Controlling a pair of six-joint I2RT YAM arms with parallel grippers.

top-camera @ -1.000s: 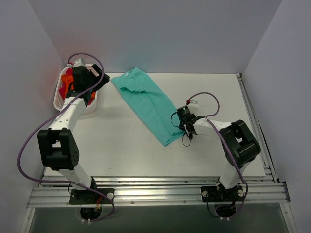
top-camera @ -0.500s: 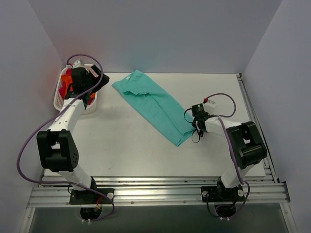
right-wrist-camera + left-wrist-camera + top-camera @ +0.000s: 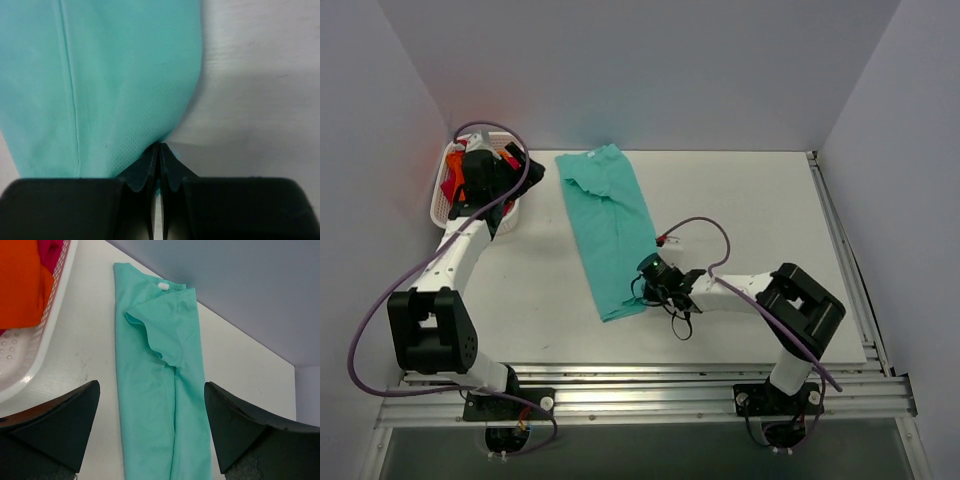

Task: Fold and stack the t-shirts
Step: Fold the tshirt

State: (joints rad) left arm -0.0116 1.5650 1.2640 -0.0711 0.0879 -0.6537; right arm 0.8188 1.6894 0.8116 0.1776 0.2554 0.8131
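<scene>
Teal t-shirt (image 3: pixel 605 235): lies on the table (image 3: pixel 750 200) folded lengthwise into a long narrow strip. The collar end is towards the far wall and the hem end is nearest the arms. One sleeve is turned over on top near the collar.
Right gripper (image 3: pixel 159 147): clenched, its fingertips pinched on the teal t-shirt's edge at the hem-end corner. It sits low at the table surface, just beside the strip's right side.
Left gripper (image 3: pixel 151 387): released, with the fingers (image 3: pixel 60 425) spread wide and nothing between them. It hangs above the table at the basket's right side, and its wrist camera looks along the teal strip.
Basket (image 3: pixel 440 205): white plastic lattice, at the far left corner of the table, apart from the teal t-shirt.
Orange t-shirt (image 3: pixel 17 280): bunched inside the basket, unfolded.
Magenta t-shirt (image 3: pixel 50 250): also in the basket, touching the orange one and mostly hidden by it.
</scene>
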